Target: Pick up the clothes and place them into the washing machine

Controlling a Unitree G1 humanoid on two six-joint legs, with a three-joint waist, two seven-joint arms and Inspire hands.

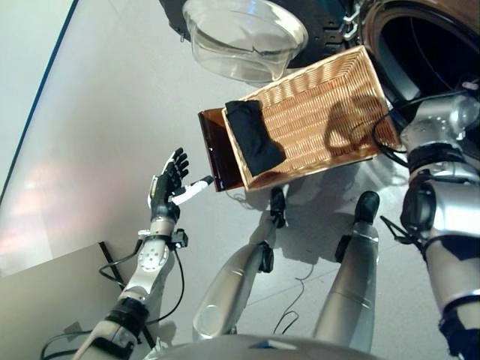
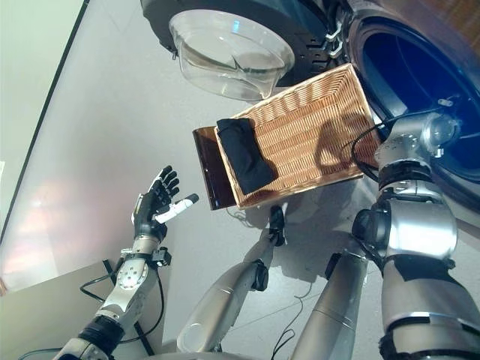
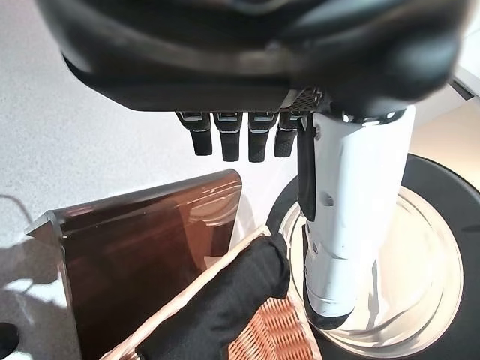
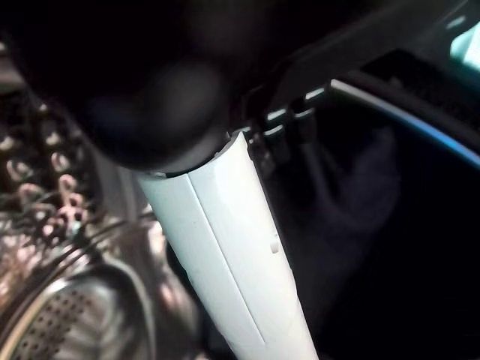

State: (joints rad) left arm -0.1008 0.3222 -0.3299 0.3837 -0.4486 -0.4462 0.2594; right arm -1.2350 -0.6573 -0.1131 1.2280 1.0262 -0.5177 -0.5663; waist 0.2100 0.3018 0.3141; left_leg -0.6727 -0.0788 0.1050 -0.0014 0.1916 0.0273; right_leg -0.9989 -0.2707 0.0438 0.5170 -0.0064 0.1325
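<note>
A black garment [image 1: 253, 139] lies at the near-left end of the shallow wicker basket [image 1: 322, 112], which rests on the dark brown box [image 1: 212, 150]. It also shows in the left wrist view [image 3: 225, 300]. My left hand [image 1: 166, 186] is open and empty, hovering above the floor just left of the box. My right arm reaches into the washing machine's drum [image 1: 442, 52]. In the right wrist view my right hand [image 4: 225, 247] is inside the drum with straight fingers, and a dark blue cloth [image 4: 352, 202] lies just past them.
The machine's round door [image 1: 244, 37] with its glass bowl hangs open behind the basket. A grey board [image 1: 45, 300] lies at the lower left. Grey floor stretches to the left of the box.
</note>
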